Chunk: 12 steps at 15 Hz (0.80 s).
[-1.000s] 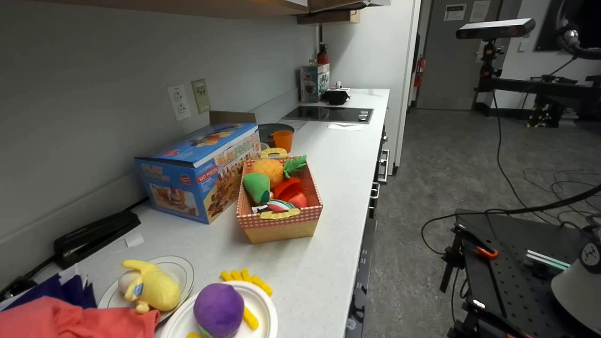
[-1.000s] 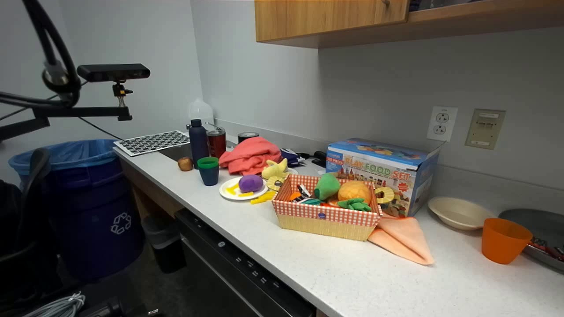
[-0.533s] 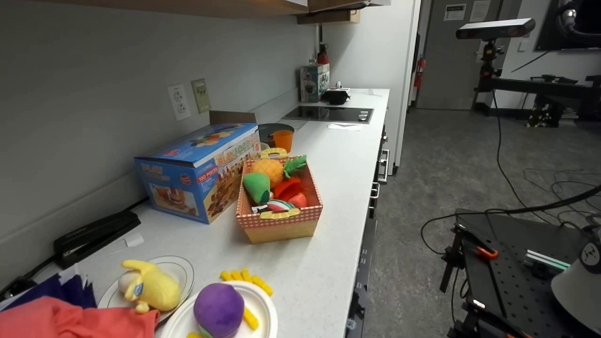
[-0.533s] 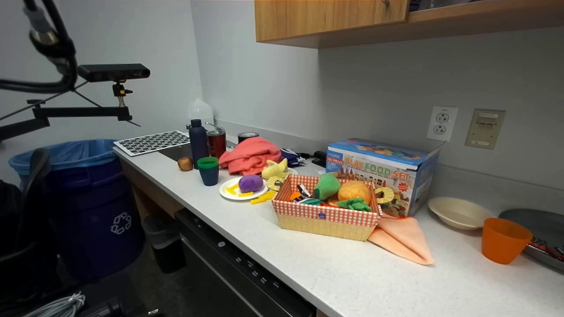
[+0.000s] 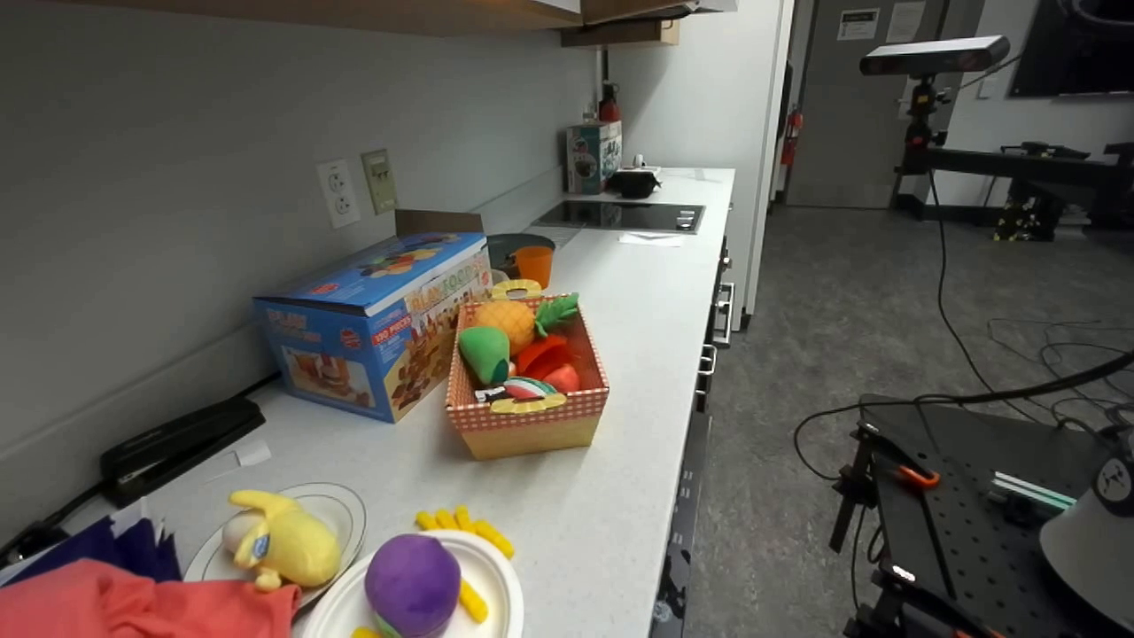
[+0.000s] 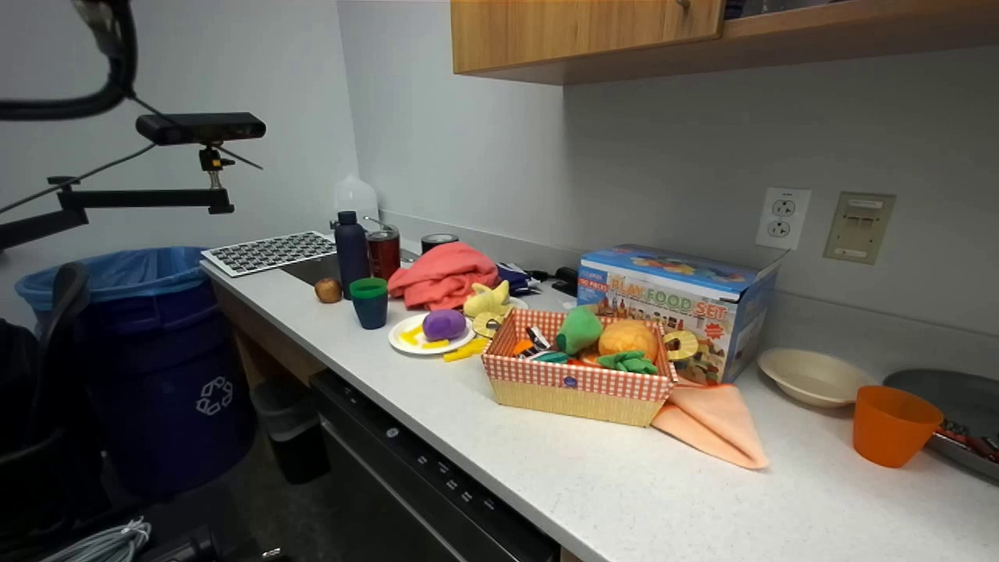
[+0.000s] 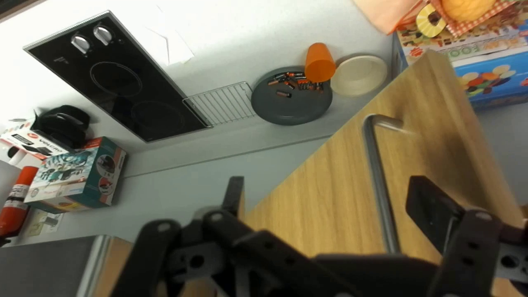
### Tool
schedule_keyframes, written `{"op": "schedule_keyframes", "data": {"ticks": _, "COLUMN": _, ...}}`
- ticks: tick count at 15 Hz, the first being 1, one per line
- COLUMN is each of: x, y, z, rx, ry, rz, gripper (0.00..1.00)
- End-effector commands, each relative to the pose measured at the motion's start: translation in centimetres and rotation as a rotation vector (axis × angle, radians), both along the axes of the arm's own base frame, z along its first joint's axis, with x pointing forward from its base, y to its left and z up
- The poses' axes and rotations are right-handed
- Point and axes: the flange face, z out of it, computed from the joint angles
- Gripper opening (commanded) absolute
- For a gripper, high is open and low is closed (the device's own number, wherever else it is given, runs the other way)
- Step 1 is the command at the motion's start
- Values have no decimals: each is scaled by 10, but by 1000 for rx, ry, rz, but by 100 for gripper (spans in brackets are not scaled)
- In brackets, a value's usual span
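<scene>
The black two-fingered gripper (image 7: 327,183) is spread wide, its fingers well apart in the wrist view. Between those fingers, nearer the one at that view's right, shows the silver bent-bar metal handle (image 7: 377,177), with bare wood visible on either side of it; how far ahead of the fingertips it lies cannot be told. It is fixed to the pale, straight-grained wooden cabinet door (image 7: 305,202), which spans the gap before the hand. Beyond the door from the hand lie a dark grey round plate (image 7: 288,113) bearing small black-and-copper cylinders (image 7: 284,94), an orange plastic cup (image 7: 319,62) and a shallow cream bowl (image 7: 359,76). Farther to the hand's left in that view come a thin wire rack (image 7: 222,105) and a rectangular black glass cooktop (image 7: 128,99); beyond its right finger, a blue printed cardboard box (image 7: 495,78) beside a red-checked basket (image 7: 458,28).
</scene>
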Motion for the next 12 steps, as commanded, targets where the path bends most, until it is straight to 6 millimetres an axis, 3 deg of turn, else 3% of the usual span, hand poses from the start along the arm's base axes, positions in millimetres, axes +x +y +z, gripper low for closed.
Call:
{"op": "schedule_keyframes", "data": {"ticks": 1, "x": 21, "y": 23, "z": 39, "rx": -17, "ry": 82, "rz": 48, "gripper": 100}}
{"op": "schedule_keyframes", "data": {"ticks": 7, "x": 40, "y": 42, "z": 57, "rx": 12, "ry": 164, "rz": 68, "gripper": 100}}
{"op": "schedule_keyframes", "data": {"ticks": 12, "x": 37, "y": 57, "z": 64, "rx": -28, "ry": 259, "rz": 93, "gripper": 100}}
